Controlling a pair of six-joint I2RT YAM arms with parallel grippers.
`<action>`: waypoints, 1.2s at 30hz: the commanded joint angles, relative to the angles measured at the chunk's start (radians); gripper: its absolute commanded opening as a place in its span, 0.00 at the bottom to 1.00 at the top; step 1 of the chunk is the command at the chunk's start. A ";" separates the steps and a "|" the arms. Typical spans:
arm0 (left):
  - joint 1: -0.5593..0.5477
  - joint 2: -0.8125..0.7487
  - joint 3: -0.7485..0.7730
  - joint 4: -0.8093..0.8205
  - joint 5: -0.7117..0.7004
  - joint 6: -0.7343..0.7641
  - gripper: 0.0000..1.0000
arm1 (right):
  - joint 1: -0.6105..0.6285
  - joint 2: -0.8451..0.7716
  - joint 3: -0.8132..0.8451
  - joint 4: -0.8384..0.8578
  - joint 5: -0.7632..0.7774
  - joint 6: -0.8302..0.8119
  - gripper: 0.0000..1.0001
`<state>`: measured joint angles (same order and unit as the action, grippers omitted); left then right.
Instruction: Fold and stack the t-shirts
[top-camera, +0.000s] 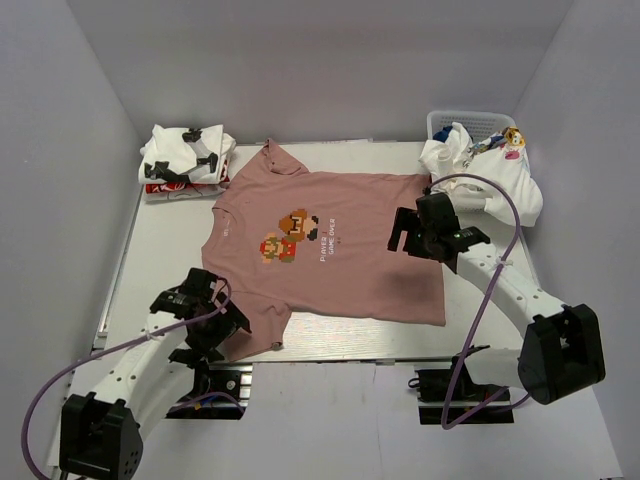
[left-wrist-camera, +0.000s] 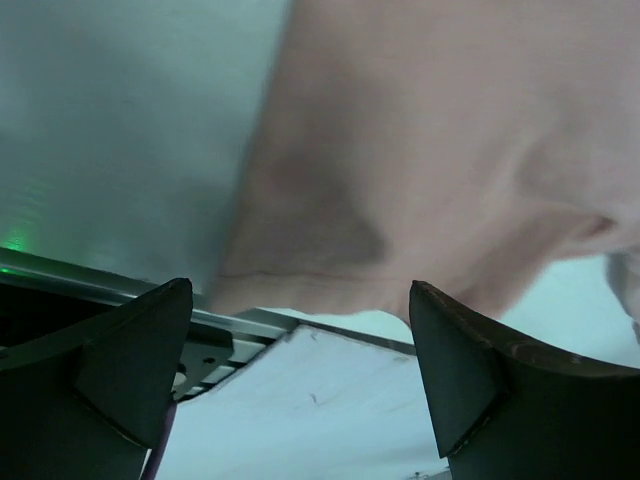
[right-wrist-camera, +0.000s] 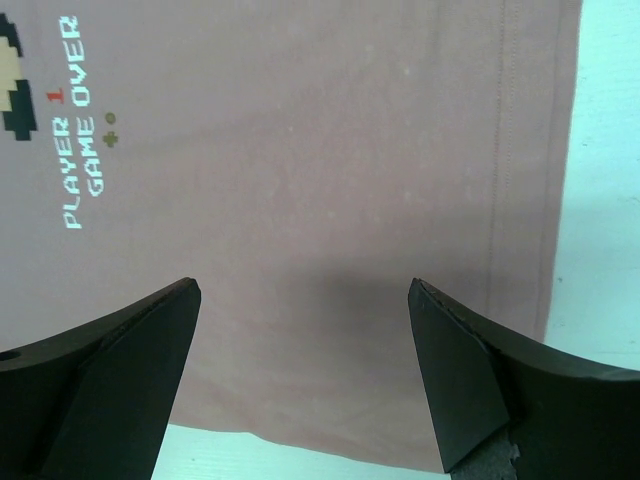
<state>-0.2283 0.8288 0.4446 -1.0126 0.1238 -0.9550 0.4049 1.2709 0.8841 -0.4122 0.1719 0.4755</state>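
Soft, even light with faint shadows; left wrist view blurred; the other two views sharp.

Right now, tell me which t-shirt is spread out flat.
The pink t-shirt, mid-table; the folded stack back left and the white heap by the basket aren't.

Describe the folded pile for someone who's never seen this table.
Start at the far left corner of the table, beyond the spread pink t-shirt. The folded pile sits there: white tees with black print, red at the bottom. Unlike the rumpled heap at the basket, it is stacked.
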 joint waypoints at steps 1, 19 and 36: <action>0.003 0.001 -0.056 0.018 0.007 -0.067 0.99 | -0.012 -0.011 -0.022 0.056 -0.024 0.041 0.90; 0.003 -0.016 -0.064 0.154 0.045 -0.011 0.00 | -0.071 -0.225 -0.295 -0.163 0.020 0.230 0.90; 0.003 -0.036 0.028 0.174 0.063 0.028 0.00 | -0.100 -0.183 -0.418 -0.136 -0.002 0.268 0.79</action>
<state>-0.2260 0.7967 0.4259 -0.8700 0.1802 -0.9413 0.3134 1.0592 0.4984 -0.5808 0.1616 0.7204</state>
